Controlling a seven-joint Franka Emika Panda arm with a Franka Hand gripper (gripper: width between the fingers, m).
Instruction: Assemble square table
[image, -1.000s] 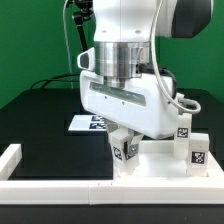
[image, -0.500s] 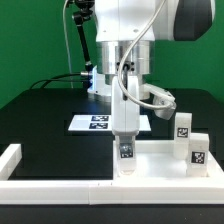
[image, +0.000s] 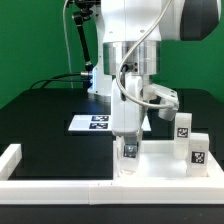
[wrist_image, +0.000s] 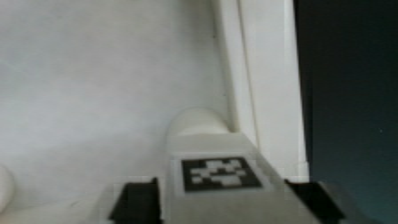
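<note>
Now the two-finger gripper (image: 128, 150) pinches a small white tagged block leg (image: 129, 153) upright over the white plastic square slab (image: 158, 160) at the bench's front edge, its black-and-white tag (wrist_image: 221, 171) unreadable.

The robot's big white arm (image: 135, 30) reaches straight down in the middle of the exterior view, with a light grey cable looping beside its wrist. Its gripper (image: 129, 148) points down, low and close to the table. In the wrist view the two dark fingers (wrist_image: 139, 203) stand close together with a small white tagged leg (wrist_image: 219, 165) pinched between them.
</note>
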